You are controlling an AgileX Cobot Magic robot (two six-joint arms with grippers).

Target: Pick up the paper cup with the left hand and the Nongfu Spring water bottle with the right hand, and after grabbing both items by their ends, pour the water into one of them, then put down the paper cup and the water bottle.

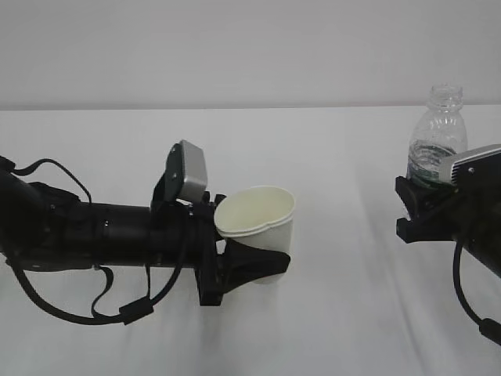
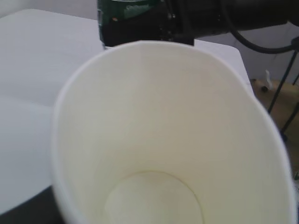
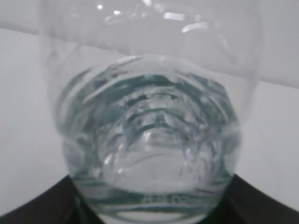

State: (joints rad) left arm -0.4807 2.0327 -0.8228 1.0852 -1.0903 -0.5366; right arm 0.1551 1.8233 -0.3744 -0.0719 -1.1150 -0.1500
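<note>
The paper cup [image 1: 258,227], tilted at mid-table, sat clamped in the left hand [image 1: 250,262], jaws partly spread around its wall; the right hand [image 1: 427,207] gripped the upright Nongfu Spring water bottle [image 1: 434,137] at the table's right edge

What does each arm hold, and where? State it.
Left gripper: paper cup, jaws around its lower body. Right gripper: water bottle, jaws around its lower part.

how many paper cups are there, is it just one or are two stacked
1 for sure: the paper cup, held in the left claw near the table's middle. A second rim line below its top edge may mean another cup nested; I cannot tell.
</note>
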